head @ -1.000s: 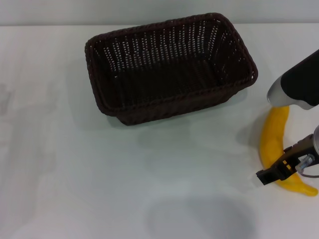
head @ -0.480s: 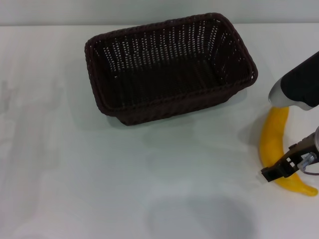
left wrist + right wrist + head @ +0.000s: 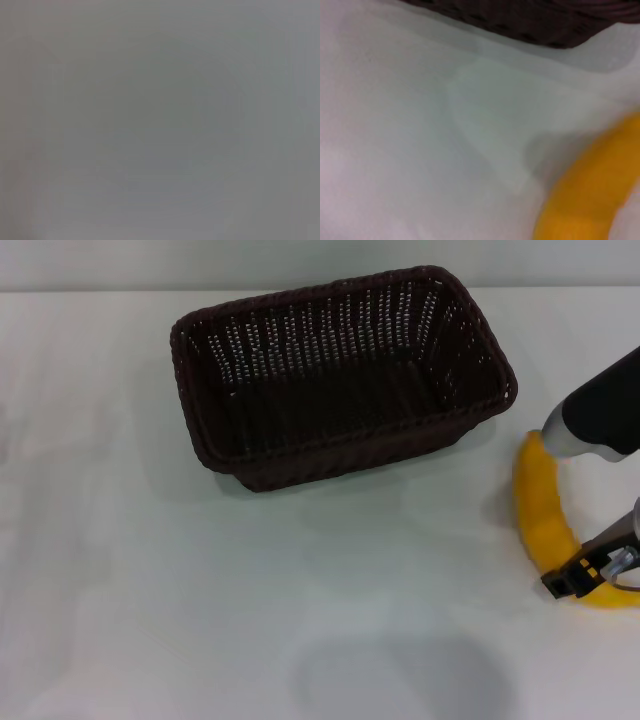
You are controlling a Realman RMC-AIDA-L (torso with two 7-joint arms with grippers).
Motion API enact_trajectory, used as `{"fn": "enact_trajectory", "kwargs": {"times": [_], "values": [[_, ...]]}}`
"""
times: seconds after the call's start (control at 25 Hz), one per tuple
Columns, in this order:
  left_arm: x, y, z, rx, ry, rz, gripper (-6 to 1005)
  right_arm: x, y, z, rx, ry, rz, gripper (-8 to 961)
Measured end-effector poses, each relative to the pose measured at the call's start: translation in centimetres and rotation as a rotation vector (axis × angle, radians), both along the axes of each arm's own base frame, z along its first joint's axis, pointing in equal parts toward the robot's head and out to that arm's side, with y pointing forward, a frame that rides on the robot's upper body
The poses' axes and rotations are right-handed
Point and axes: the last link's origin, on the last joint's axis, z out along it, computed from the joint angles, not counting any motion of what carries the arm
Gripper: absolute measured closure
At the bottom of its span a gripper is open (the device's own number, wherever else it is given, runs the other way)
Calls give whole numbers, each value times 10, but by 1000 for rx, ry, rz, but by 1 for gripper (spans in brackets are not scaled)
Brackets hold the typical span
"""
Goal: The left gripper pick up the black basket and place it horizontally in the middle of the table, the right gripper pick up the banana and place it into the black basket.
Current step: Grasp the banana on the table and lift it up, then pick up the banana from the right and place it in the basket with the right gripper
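Already the large, dark brown-black woven wicker basket point(image 3: 340, 375) sits lengthwise mid-desk point(image 3: 150, 600), empty, so the first half looks done, and the left pincer is out of view. Remaining: the smooth, bright yellow curved banana point(image 3: 545, 520) lies on the white matte desk right of the basket, with the right pincer point(image 3: 580, 580) at its near end; whether clenched, I cannot tell.
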Motion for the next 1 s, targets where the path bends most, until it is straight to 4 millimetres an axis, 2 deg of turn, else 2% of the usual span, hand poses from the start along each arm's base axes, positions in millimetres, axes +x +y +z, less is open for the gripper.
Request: {"fn": "enact_trajectory", "kwargs": {"times": [0.04,0.24,0.36,0.48,0.76,0.88,1.0], "values": [[0,0,0,1,-1,2,183,-1,1,0,0,0,3,265],[-2,-1,0,1,-1,7,183,-3,2,3,-7,-5,34,458],[-2,-1,0,2,-2,8,183,-2,5,7,-5,-7,43,462],[-2,-1,1,2,-1,8,182,1,12,18,34,-11,44,467],[-2,-1,1,3,-1,7,182,9,51,77,280,8,130,438],[-1,0,1,2,-1,4,182,-2,69,95,378,58,237,425],[-1,-1,-1,7,-27,9,182,-26,84,91,382,175,396,413]]}}
